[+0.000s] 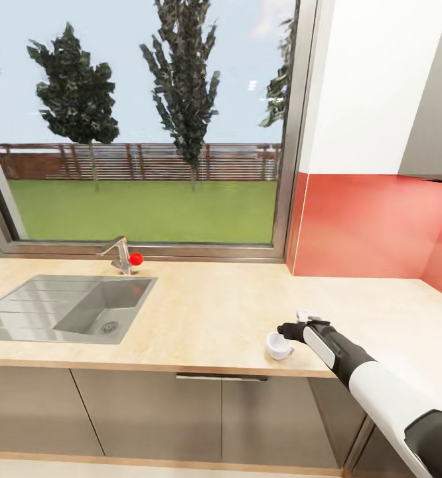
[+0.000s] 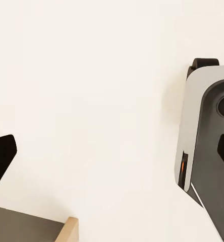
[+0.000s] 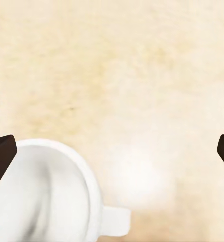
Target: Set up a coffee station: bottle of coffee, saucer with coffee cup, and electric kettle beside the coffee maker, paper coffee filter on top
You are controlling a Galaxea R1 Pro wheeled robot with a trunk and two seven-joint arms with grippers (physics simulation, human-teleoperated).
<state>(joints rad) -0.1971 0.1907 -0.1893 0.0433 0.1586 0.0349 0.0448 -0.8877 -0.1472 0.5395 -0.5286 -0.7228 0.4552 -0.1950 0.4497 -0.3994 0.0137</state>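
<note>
1. No brand, label or writing can be read on any thing in these views.
2. The coffee cup (image 1: 279,346) is white and stands upright on the light wooden countertop (image 1: 208,312), near its front edge and well to the right of the steel sink (image 1: 68,309).
3. The mouth of the cup opens upward. In the right wrist view the coffee cup (image 3: 46,194) shows a small handle that sticks out sideways from its body.
4. The right gripper (image 1: 293,330) is just beside the cup, at its upper right side in the head view. Its fingers are spread wide: in the right wrist view one dark fingertip (image 3: 1,159) is over the rim of the cup and the other is at the opposite edge of the picture, and they pinch nothing.
5. Whether a finger touches the cup, I cannot tell.
6. The left gripper (image 2: 112,156) is also spread, with one dark fingertip (image 2: 0,159) before a pale wall.
7. Behind the sink stands a faucet (image 1: 118,252) with a red knob (image 1: 136,259), under a large window (image 1: 141,119).
</note>
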